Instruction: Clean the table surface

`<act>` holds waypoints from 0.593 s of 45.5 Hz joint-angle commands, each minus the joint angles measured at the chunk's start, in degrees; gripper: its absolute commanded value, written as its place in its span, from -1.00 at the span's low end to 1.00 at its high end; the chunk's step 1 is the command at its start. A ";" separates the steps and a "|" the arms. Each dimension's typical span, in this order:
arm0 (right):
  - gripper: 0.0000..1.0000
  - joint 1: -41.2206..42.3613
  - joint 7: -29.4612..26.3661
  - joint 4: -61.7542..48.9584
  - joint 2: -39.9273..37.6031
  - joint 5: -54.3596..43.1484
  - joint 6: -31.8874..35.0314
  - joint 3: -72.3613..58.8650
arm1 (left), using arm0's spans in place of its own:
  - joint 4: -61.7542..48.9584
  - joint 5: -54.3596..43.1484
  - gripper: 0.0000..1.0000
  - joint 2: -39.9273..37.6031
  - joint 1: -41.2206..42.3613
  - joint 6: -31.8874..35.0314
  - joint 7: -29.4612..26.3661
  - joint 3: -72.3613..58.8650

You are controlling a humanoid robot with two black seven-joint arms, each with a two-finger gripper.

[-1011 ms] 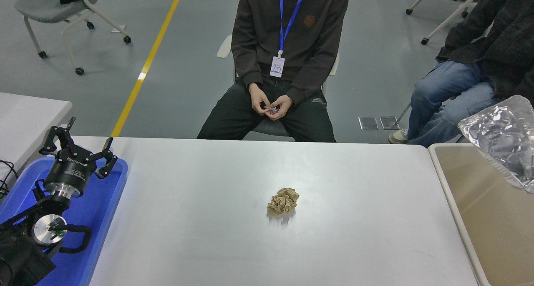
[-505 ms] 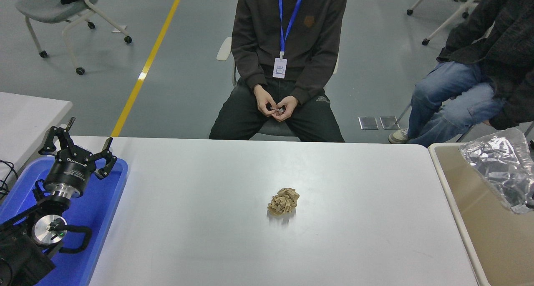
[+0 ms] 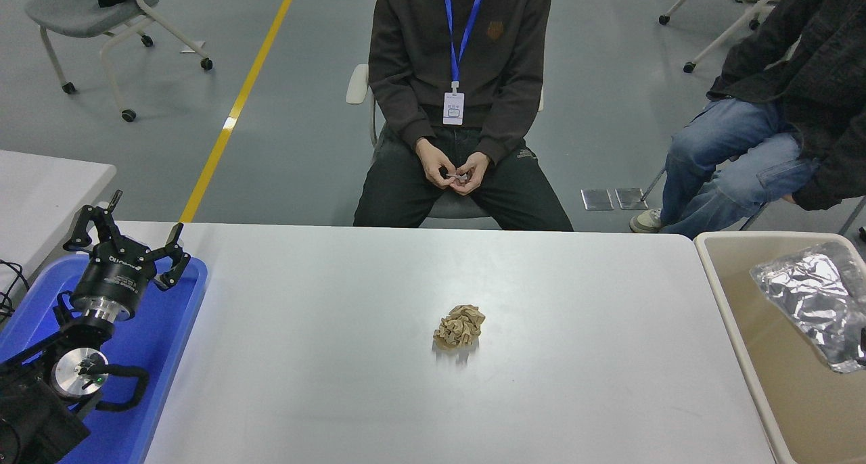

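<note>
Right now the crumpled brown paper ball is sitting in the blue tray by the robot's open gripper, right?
Not quite. The head view shows the brown paper ball lying on the white table, apart from the blue tray. The open left gripper is over that tray.

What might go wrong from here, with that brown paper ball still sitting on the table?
Three things, as guesses:

1. The crumpled brown paper ball looks light and uneven, so a claw closing on it might nudge it away or lose it.

2. The silver foil bag is still in the right gripper, being lowered into the beige bin; more rubbish dropped near the rim could bounce back onto the table surface.

3. The left claw is parked, open, over the blue tray, far from the ball.
</note>
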 commanded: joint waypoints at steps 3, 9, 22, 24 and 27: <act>-1.00 -1.37 0.78 -8.94 5.60 0.46 -0.72 -3.82 | -0.05 0.00 1.00 0.00 0.00 0.00 -0.03 0.00; -1.00 -1.90 0.60 -9.20 6.83 0.73 -0.99 -3.47 | -0.05 0.00 1.00 0.00 0.00 0.00 -0.03 0.00; -1.00 -2.86 0.60 -9.20 7.36 0.82 -2.30 -3.38 | -0.05 0.00 1.00 0.00 0.00 0.00 -0.03 0.00; -1.00 -2.86 0.60 -9.20 7.36 0.82 -2.30 -3.38 | 0.04 0.00 1.00 0.00 0.00 0.00 -0.03 0.00; -1.00 -2.95 0.60 -9.20 7.36 0.82 -2.30 -3.38 | -0.05 0.00 1.00 0.00 0.00 0.00 -0.03 -0.09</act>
